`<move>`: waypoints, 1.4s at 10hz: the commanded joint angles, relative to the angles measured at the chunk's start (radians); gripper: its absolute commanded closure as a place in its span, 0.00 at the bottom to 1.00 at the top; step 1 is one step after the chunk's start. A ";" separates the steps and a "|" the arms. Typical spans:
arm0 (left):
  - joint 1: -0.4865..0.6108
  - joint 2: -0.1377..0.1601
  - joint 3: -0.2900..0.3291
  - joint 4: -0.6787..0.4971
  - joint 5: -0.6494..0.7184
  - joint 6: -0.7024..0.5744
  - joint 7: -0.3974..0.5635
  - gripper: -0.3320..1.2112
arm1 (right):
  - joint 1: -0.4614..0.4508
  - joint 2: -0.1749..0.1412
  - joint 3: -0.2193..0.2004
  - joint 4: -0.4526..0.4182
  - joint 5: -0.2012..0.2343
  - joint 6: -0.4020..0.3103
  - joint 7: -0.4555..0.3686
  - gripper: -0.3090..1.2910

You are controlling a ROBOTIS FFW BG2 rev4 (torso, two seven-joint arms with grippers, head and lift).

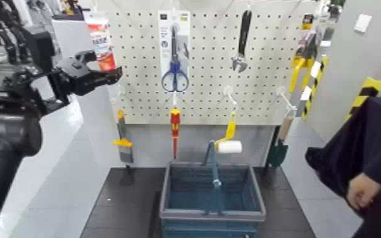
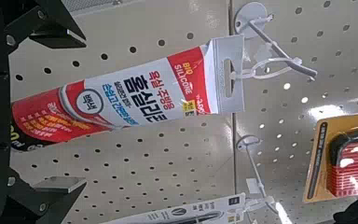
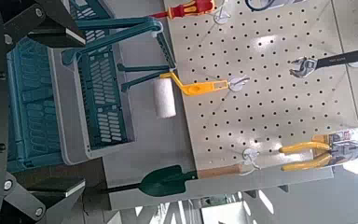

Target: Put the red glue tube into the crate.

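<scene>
The red glue tube [image 1: 100,39] hangs from a hook at the top left of the white pegboard, and its red and white label fills the left wrist view [image 2: 121,98]. My left gripper [image 1: 102,69] is raised just below and in front of it. Its fingers [image 2: 51,23] stand open on either side of the tube's lower body, with a gap to the tube on each side. The blue-grey crate [image 1: 212,217] with its hoop handle sits on the dark table below the board, also in the right wrist view [image 3: 103,93]. My right gripper [image 3: 75,110] is open and holds nothing, some way from the crate.
On the pegboard hang blue scissors [image 1: 174,47], a wrench [image 1: 242,38], a red-and-yellow screwdriver [image 1: 174,130], a scraper [image 1: 123,142], a paint roller [image 1: 229,144], a trowel [image 1: 279,149] and yellow pliers [image 1: 300,63]. A person's hand [image 1: 362,190] in a dark sleeve is at the right.
</scene>
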 commanded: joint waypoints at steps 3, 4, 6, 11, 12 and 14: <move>-0.050 0.011 -0.031 0.074 0.036 -0.028 -0.034 0.45 | -0.002 0.001 0.000 0.003 -0.006 0.001 0.010 0.34; -0.053 0.011 -0.036 0.074 0.041 -0.025 -0.046 0.79 | -0.002 0.001 0.000 0.002 -0.006 0.003 0.010 0.34; -0.056 0.009 -0.042 0.066 0.053 -0.011 -0.031 0.96 | -0.002 0.003 -0.002 0.002 -0.006 0.003 0.012 0.34; -0.064 0.011 -0.040 0.061 0.058 -0.014 -0.026 0.96 | -0.002 0.001 0.000 0.002 -0.006 0.005 0.013 0.34; -0.064 0.009 -0.040 0.061 0.058 -0.016 -0.024 0.96 | -0.002 0.001 -0.002 0.002 -0.006 0.006 0.013 0.34; -0.069 0.009 -0.040 0.061 0.056 -0.016 -0.018 0.96 | -0.002 0.003 0.000 0.000 -0.008 0.008 0.015 0.34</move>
